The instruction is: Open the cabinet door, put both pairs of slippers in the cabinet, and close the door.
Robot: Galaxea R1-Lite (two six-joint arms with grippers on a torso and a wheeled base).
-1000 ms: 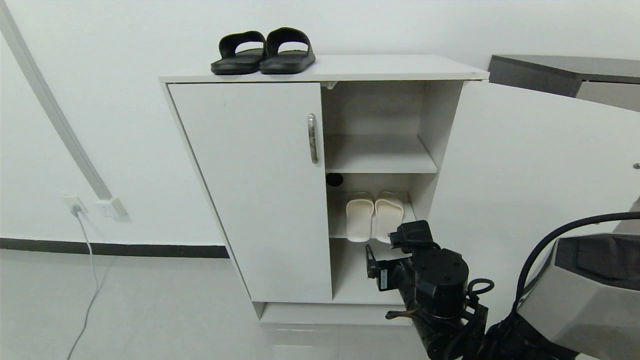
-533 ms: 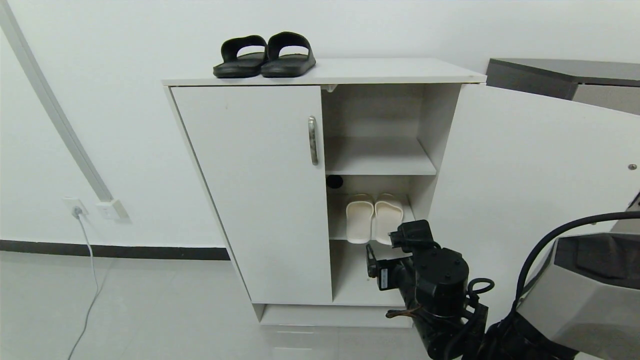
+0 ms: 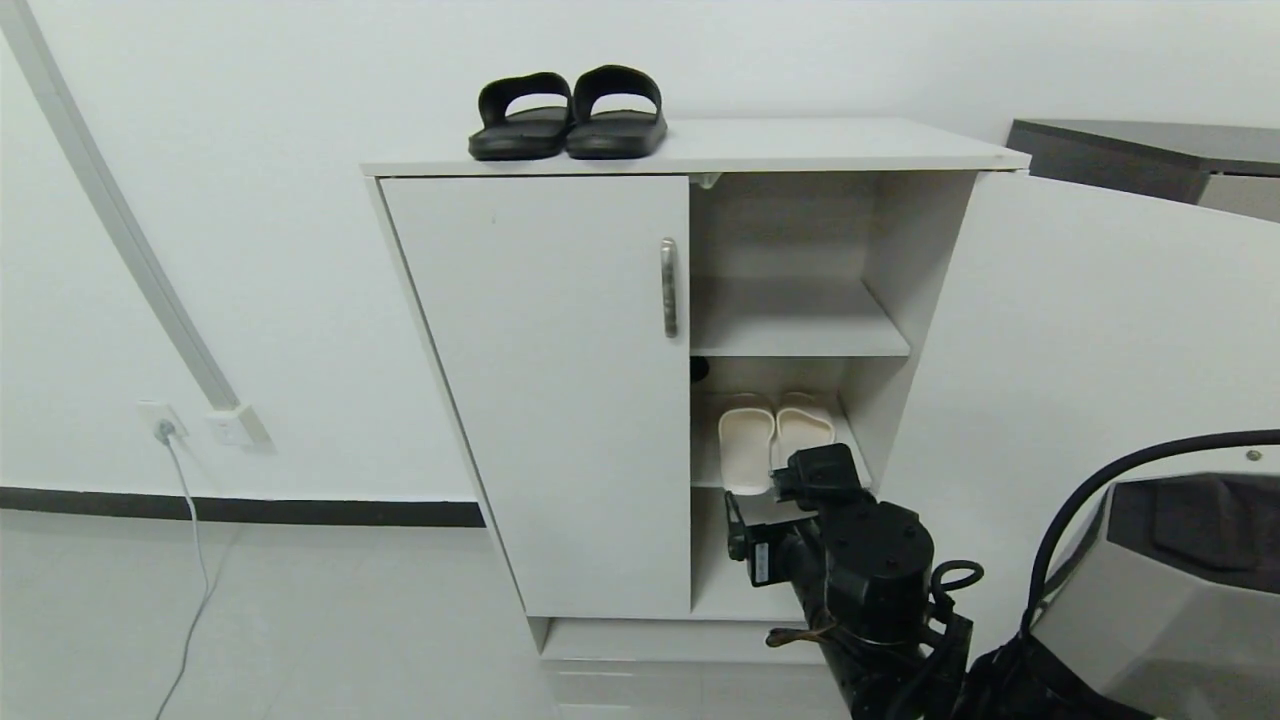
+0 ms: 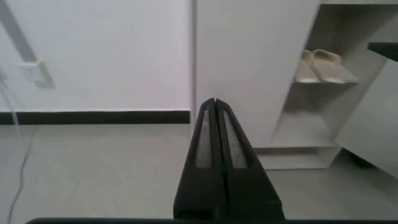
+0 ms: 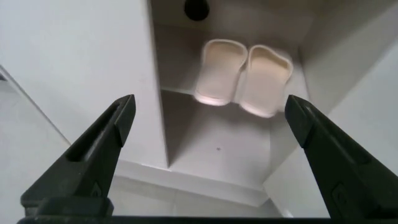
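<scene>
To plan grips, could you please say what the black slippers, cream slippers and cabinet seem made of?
Black slippers: probably matte rubber or foam, one-piece moulded look. Cream slippers: likely soft moulded foam, smooth and seamless. Cabinet: apparently white laminated board, flat, low sheen.

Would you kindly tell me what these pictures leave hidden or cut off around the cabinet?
Head view: closed left door hides the cabinet's left half.
Head view: right arm covers one cream slipper's near end.
Head view: open right door runs off the picture's edge.
</scene>
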